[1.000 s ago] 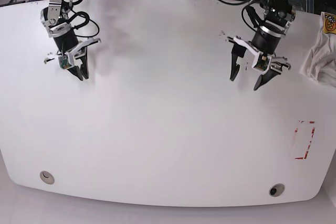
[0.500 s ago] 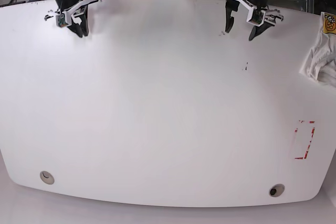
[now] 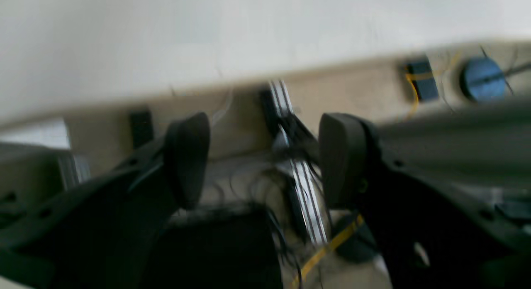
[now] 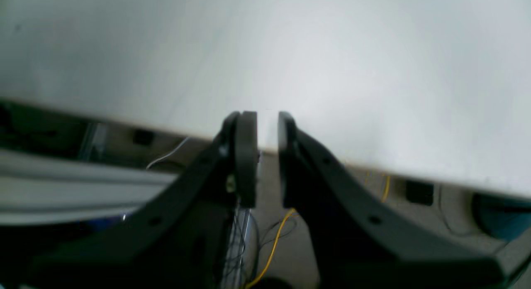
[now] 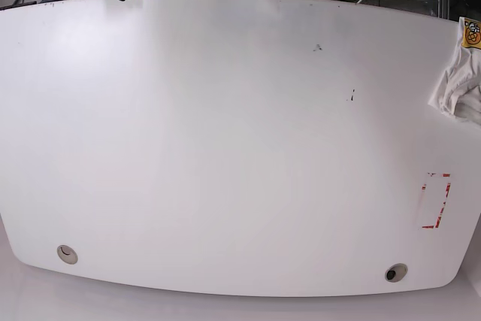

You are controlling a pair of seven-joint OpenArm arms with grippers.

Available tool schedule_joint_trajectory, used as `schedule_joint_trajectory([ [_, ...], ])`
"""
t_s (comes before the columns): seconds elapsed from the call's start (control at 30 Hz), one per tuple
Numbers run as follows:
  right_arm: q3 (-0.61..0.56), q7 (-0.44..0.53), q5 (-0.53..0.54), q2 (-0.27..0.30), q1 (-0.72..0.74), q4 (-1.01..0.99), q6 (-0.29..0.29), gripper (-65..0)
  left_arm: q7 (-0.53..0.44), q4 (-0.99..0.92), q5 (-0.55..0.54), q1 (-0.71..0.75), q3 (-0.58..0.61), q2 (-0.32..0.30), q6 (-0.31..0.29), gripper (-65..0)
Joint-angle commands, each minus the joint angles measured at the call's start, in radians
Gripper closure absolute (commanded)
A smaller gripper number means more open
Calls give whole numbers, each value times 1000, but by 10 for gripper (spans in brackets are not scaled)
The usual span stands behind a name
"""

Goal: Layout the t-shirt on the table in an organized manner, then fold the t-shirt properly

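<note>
Sitting bunched at the far right edge of the worktop (image 5: 225, 148) in the base view – the t-shirt (image 5: 460, 84), crumpled, partly hanging off or cut by the frame, not laid out at all. Both arms drawing back past the back edge, well apart from the garment. Left end effector (image 3: 265, 160) part open, nothing between the pads, blurred floor cables behind. Right end effector (image 4: 267, 156) nearly closed, only a thin gap showing, gripping nothing, drawing back over the back rim. Judging the task as barely started. Risks from here: reaching far across to the right edge and dragging the shirt off the worktop instead of onto it – caused by pinching only a loose fold; grabbing two layers at once and spreading it twisted; pinching with the narrow end effector without opening first and just pushing cloth away. Small yellow patch (image 5: 470, 33) on the shirt carrying a dark mark, unreadable at this size. Red tape marks (image 5: 436, 201) near the right front – no writing. No brand readable anywhere.
</note>
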Motion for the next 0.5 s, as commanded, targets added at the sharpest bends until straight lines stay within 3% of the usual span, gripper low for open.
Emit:
schedule_joint_trajectory([
  [0.0, 10, 19, 11, 7, -102, 24, -2, -81, -21, 17, -13, 75, 0, 11, -3, -383],
  [0.23, -7, 16, 5, 6, -173, -42, 1, -81, -14, -21, -12, 103, -1, 10, -3, -383],
  [0.47, -58, 16, 2, 7, -99, -238, 50, -81, -12, -185, -6, 46, -1, 8, -3, -383],
])
